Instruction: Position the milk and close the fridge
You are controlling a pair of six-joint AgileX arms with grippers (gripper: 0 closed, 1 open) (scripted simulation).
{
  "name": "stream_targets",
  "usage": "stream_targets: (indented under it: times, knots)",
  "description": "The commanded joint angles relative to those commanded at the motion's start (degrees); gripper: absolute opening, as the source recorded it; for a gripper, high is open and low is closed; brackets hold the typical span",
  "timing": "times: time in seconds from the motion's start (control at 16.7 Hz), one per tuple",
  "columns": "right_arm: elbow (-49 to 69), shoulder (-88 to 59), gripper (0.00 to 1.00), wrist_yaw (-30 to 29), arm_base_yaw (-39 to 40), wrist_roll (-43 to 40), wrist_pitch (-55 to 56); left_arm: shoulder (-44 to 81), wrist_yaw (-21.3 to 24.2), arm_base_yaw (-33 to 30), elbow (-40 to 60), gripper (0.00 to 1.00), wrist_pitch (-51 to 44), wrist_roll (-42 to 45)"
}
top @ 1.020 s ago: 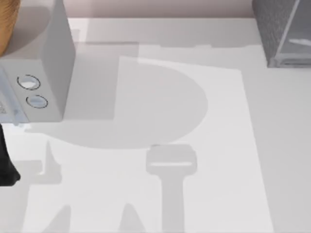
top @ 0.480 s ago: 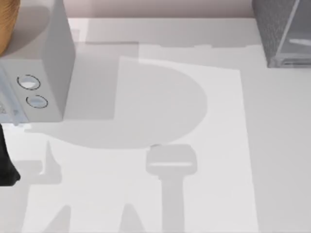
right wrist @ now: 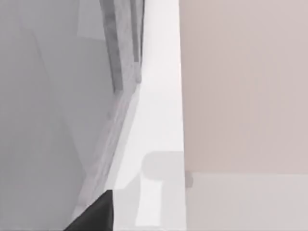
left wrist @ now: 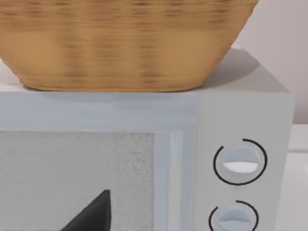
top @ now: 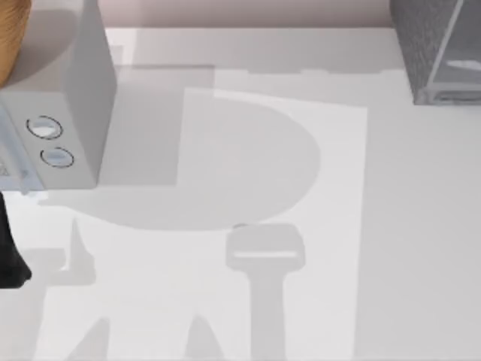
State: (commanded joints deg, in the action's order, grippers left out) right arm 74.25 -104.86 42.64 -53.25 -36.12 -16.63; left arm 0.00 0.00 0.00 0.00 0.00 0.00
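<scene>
The fridge (top: pixel 425 45) stands at the table's far right corner, dark speckled grey, with its pale glassy door panel (top: pixel 462 56) facing the right edge. In the right wrist view the door panel (right wrist: pixel 43 125) is very close, next to a speckled strip of the fridge (right wrist: pixel 115 57) and the white table. A dark tip of my right gripper (right wrist: pixel 94 216) pokes in at that picture's lower edge. A dark tip of my left gripper (left wrist: pixel 91 216) hangs in front of the light grey box. My left arm (top: pixel 9 259) sits at the table's left edge. The milk is out of view.
A light grey box with two round dials (top: pixel 83 98) stands at the far left, its front (left wrist: pixel 240 115) close to the left wrist camera. A woven basket (top: pixel 9 30) rests on top of it (left wrist: pixel 125 48). Arm shadows lie across the white table (top: pixel 225 301).
The bright patch on the table has narrowed, its right edge creeping towards the left. The left arm, the box and the fridge stay put.
</scene>
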Motion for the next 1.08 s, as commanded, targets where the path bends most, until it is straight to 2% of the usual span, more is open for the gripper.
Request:
stream_targets:
  times: [0.3,0.48,0.66,1.08]
  knots:
    - [-0.4,0.3,1.0,0.0,-0.5,0.0,0.2,0.0,0.0,0.0,0.0,1.0,0.0,0.0]
    - [-2.0,0.8,1.0,-3.7,3.1,3.1,1.6,0.0,0.0,0.0,0.0,1.0,0.0,0.0]
    - [-5.2,2.1,1.0,-11.2,12.0,9.3,4.6,0.0,0.0,0.0,0.0,1.0,0.0,0.0]
    - [-13.8,8.6,1.0,-33.2,42.9,28.0,14.9,0.0,0.0,0.0,0.0,1.0,0.0,0.0]
